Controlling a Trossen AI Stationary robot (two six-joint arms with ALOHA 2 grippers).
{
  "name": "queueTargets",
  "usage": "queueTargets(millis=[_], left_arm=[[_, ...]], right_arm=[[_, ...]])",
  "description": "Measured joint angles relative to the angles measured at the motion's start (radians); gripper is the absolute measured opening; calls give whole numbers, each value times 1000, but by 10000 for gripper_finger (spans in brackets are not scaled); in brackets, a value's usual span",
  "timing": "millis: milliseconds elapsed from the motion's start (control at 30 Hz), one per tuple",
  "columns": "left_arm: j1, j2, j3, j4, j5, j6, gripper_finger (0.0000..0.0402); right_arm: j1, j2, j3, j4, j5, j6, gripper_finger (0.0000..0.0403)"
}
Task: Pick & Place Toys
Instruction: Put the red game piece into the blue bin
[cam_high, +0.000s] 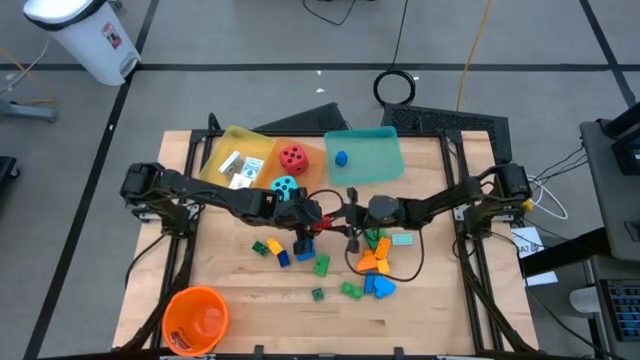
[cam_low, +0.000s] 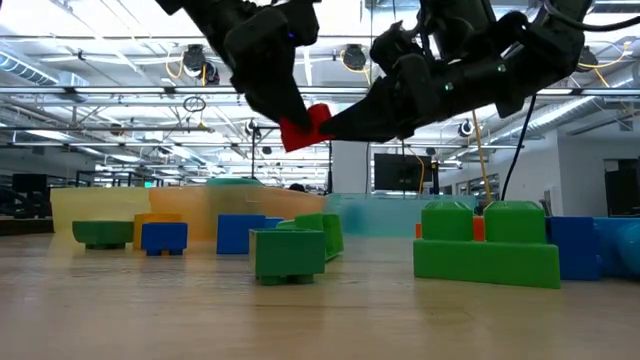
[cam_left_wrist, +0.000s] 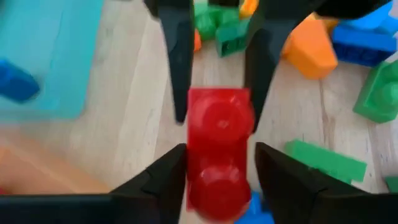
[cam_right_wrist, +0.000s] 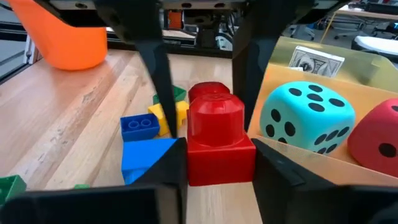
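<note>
A red two-stud brick (cam_low: 305, 128) hangs in the air over the table's middle, between my two grippers, which meet tip to tip. My right gripper (cam_right_wrist: 221, 146) comes from the table's right and is shut on it. My left gripper (cam_left_wrist: 221, 152) slants down from the left. Its fingers stand close on either side of the brick's left end (cam_left_wrist: 217, 186), and a thin gap shows beside one of them. Loose bricks (cam_high: 370, 265) lie on the wood below. My right gripper pinches the red brick's two long sides (cam_right_wrist: 193, 155) between its two fingers, at the brick's right end. The fingers come nearly level from the table's right and lie along the brick. The brick is lifted clear of the table, studs up.
At the far side lie a yellow tray (cam_high: 222, 150) with cards (cam_high: 238, 168), an orange tray (cam_high: 312, 152) with a red die (cam_high: 293, 156) and a cyan die (cam_high: 284, 187), and a teal tray (cam_high: 375, 160) with a blue brick (cam_high: 341, 158). An orange bucket (cam_high: 195, 318) stands near left.
</note>
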Motion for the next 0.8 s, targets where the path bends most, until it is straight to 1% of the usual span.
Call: queueTargets(millis=[33, 167, 300, 367, 467, 567, 633, 700, 767, 800], left_arm=[[0, -5, 5, -5, 1, 10, 209], [-1, -75, 12, -48, 5, 4, 241], [-1, -160, -5, -60, 6, 32, 259], [-1, -215, -36, -31, 8, 55, 263], [-1, -300, -139, 29, 27, 76, 265], [4, -410, -285, 133, 31, 76, 266], [10, -483, -378, 232, 30, 63, 266], [18, -558, -473, 284, 28, 42, 266], [27, -622, -540, 360, 30, 26, 266], [31, -660, -572, 379, 28, 19, 266]], right_arm=[[0, -14, 0, -16, 2, 0, 88], [-1, -98, 0, -139, 8, 1, 88], [-1, -203, 0, -254, 15, 12, 88], [0, -249, 0, -319, 47, 55, 90], [0, -319, 0, -424, 141, 102, 91], [-1, -370, 0, -505, 248, 135, 90], [-2, -399, -13, -523, 326, 143, 90], [-13, -410, -21, -507, 403, 143, 90], [-38, -423, -33, -509, 457, 143, 90], [-60, -424, -35, -513, 468, 143, 90]])
